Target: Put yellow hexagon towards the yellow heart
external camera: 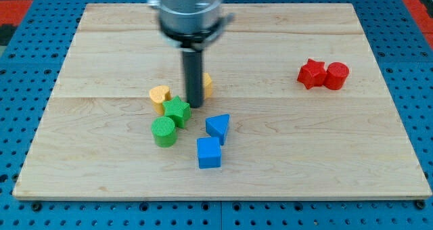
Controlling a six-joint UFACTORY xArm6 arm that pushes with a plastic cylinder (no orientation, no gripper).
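The yellow heart point(159, 95) lies left of centre on the wooden board point(270, 135). The yellow hexagon point(207, 85) is mostly hidden behind my rod; only its right edge shows. My tip point(194, 106) rests on the board between the two yellow blocks, just left of the hexagon and right next to the green star point(177, 111). The heart touches the green star's upper left.
A green cylinder point(164, 132) sits below the star. A blue triangle point(218, 127) and a blue cube point(209, 153) lie lower right of my tip. A red star point(310, 74) and a red cylinder point(336, 76) touch each other at the view's right.
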